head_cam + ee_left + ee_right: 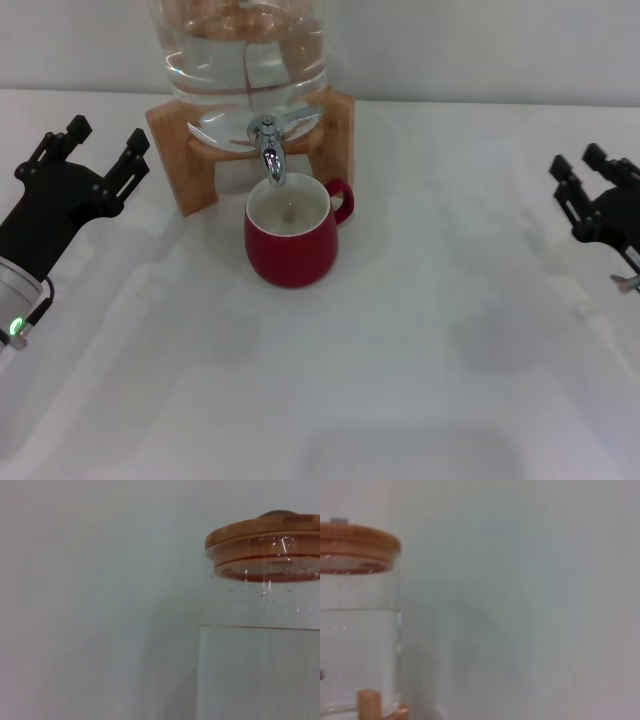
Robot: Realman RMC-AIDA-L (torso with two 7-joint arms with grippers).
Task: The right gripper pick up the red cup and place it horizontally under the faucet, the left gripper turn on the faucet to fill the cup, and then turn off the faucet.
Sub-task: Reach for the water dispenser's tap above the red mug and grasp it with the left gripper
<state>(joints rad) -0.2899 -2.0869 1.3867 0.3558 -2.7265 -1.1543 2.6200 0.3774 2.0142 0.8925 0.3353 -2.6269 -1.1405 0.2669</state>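
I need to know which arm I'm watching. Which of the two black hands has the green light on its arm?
The left hand, beside the wooden stand; a green light glows on its arm. The right hand shows none.

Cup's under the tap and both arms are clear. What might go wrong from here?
The red cup stands upright under the faucet, but the spout sits near the rim's back edge, so water may splash out. The left gripper, open beside the wooden stand, could nudge the stand or the glass jar when reaching the lever. The right gripper is open, far right.
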